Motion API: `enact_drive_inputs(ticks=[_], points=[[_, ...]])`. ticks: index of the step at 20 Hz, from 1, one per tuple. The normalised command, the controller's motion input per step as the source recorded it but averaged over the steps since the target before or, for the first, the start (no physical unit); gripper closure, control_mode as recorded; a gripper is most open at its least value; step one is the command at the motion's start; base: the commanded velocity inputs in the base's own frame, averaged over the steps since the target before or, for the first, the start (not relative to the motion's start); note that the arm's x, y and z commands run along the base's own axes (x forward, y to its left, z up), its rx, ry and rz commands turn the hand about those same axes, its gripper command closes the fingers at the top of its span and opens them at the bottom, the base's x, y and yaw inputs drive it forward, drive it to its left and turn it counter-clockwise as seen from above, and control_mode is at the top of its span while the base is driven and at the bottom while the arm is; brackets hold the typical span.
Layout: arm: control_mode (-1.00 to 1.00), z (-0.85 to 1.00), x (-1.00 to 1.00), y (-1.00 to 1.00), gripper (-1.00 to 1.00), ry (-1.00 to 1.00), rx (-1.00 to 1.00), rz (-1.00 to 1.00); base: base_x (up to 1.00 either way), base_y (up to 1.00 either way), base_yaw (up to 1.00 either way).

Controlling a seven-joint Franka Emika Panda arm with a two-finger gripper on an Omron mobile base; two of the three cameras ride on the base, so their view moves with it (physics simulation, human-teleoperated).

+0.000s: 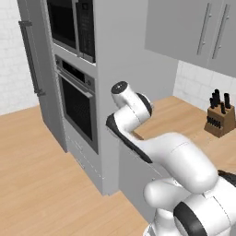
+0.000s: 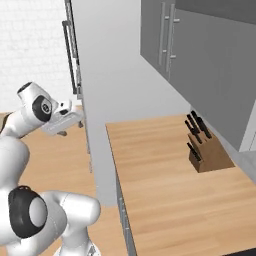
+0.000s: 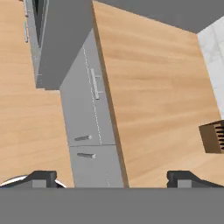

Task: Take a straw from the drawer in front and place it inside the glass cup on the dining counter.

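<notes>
Overhead, gripper (image 3: 109,179) with fingers spread wide apart, empty, above grey cabinet drawers (image 3: 89,131), wood counter (image 3: 153,87), knife block (image 3: 213,138) alongside.

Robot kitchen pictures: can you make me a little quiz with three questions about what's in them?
1. True or false: the knife block stands on the wood counter.
2. In the hand view, are the fingers A) spread wide apart or B) pressed together?
3. Fill in: the cabinet drawers below the counter edge are all ____ (open/closed).

Key: 1 true; 2 A; 3 closed.
</notes>
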Motion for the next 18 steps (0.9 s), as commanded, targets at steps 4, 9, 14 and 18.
enact_drive_inputs(ticks=[4, 9, 14, 18], points=[[-1.00, -0.80, 0.40, 0.55, -1.00, 0.00, -0.37, -0.01, 0.00, 0.00, 0.00], [-1.00, -0.73, 0.34, 0.26, -1.00, 0.00, -0.32, -0.01, 0.00, 0.00, 0.00], [-1.00, -0.56, 0.44, 0.02, -1.00, 0.00, -0.25, 0.00, 0.00, 0.00, 0.00], [-1.00, -0.45, 0.47, 0.00, -1.00, 0.00, -0.20, 0.00, 0.00, 0.00, 0.00]])
